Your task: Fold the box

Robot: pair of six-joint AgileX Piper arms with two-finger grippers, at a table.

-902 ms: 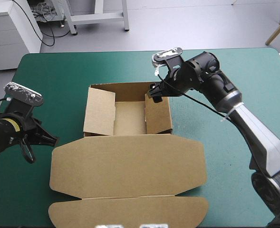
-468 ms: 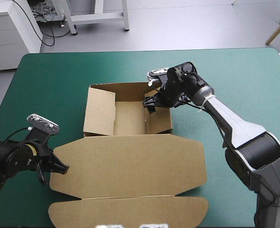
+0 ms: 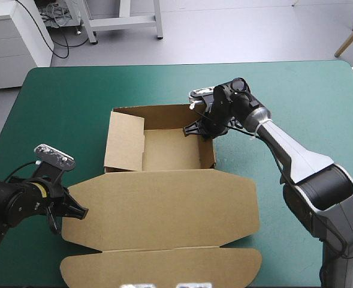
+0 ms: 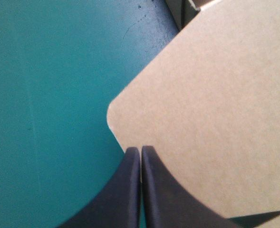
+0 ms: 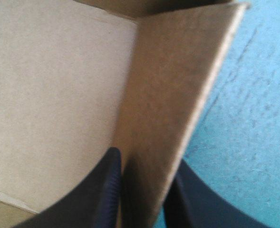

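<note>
Fingers (image 5: 106, 190) of right gripper (image 3: 201, 129) clamp the box (image 3: 164, 210) side wall (image 5: 173, 95); left gripper (image 4: 140, 148) pressed together, empty. Board appears light, stiff: grip edges.

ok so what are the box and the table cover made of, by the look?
Box: probably brown cardboard, matte and unprinted. It holds sharp creases and its walls stand on their own. I cannot tell whether it is corrugated. Table cover: teal-green and matte, with faint specks and scuffs up close. It may be a rubber or vinyl mat, but that is not certain.
</note>
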